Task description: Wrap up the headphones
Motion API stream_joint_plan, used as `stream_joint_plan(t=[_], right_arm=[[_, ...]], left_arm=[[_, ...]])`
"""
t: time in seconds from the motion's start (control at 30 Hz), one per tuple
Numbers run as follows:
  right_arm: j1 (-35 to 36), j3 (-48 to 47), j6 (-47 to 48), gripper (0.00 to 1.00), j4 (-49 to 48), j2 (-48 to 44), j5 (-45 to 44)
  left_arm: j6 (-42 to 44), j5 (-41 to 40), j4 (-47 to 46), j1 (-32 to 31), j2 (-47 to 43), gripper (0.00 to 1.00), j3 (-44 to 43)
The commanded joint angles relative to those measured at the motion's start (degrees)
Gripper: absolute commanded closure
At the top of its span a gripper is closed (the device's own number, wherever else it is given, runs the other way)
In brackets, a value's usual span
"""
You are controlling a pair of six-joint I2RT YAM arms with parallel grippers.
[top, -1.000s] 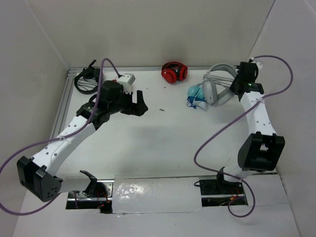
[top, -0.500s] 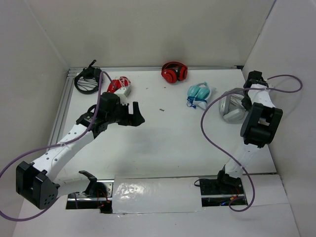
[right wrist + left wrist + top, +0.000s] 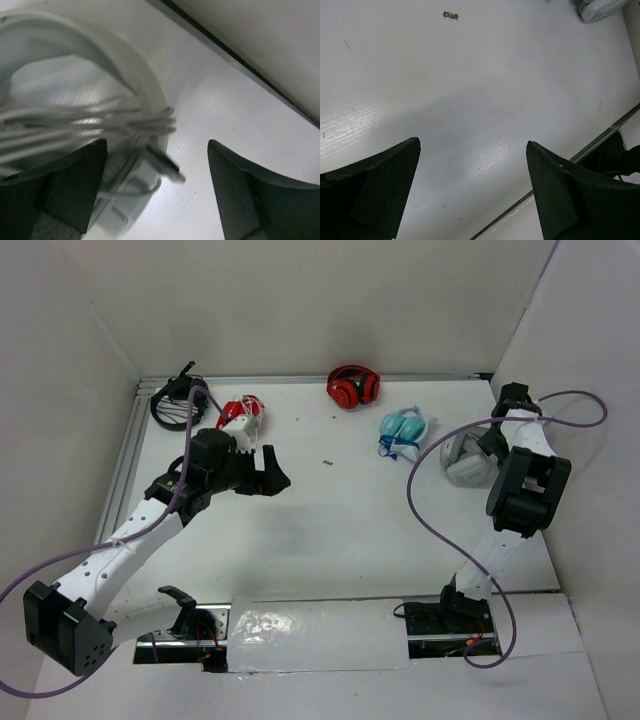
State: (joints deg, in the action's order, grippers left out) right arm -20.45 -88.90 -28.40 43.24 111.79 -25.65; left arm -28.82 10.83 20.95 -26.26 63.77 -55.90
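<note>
Two grippers gape, holding nothing: the right gripper (image 3: 156, 150) hangs over the headphones (image 3: 462, 462) at the table's (image 3: 330, 530) 3 o'clock edge, their cable (image 3: 75, 125) (blurred, probably loose) running 9-to-3 between its fingers (image 3: 65, 190); the left gripper (image 3: 472, 150) sits well apart.

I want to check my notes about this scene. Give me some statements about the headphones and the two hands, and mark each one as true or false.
1. The right hand is at the white headphones, its fingers apart. True.
2. The light-blue headphones lie between the red headphones and the white headphones. True.
3. The left hand grips the red headphones. False: it is open and empty, over bare table.
4. The cable lies stretched out straight over the table. False: it is bunched in several strands across the headband.
</note>
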Motion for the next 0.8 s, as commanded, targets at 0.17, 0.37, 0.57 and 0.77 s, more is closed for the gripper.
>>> stream_joint_plan(t=[0.17,0.37,0.57,0.77], right_arm=[[5.33,-1.1,1.15,0.0,1.23,-11.94,-2.3],[9.71,0.91,3.26,0.0,-1.66,-19.22,2.35],[11.65,13.46,6.43,0.0,-17.11,-29.93,24.3],[19.99,27.44,6.96,0.0,-28.99,-41.02,30.93]], left_arm=[[-0.27,1.56,-1.0,0.42,-4.44,0.01,-0.26],[-0.1,1.74,0.14,0.42,-6.99,0.01,-0.53],[-3.07,-1.24,4.87,0.33,-11.55,0.01,2.63],[-10.09,-6.16,8.57,-0.71,-21.83,0.01,9.66]])
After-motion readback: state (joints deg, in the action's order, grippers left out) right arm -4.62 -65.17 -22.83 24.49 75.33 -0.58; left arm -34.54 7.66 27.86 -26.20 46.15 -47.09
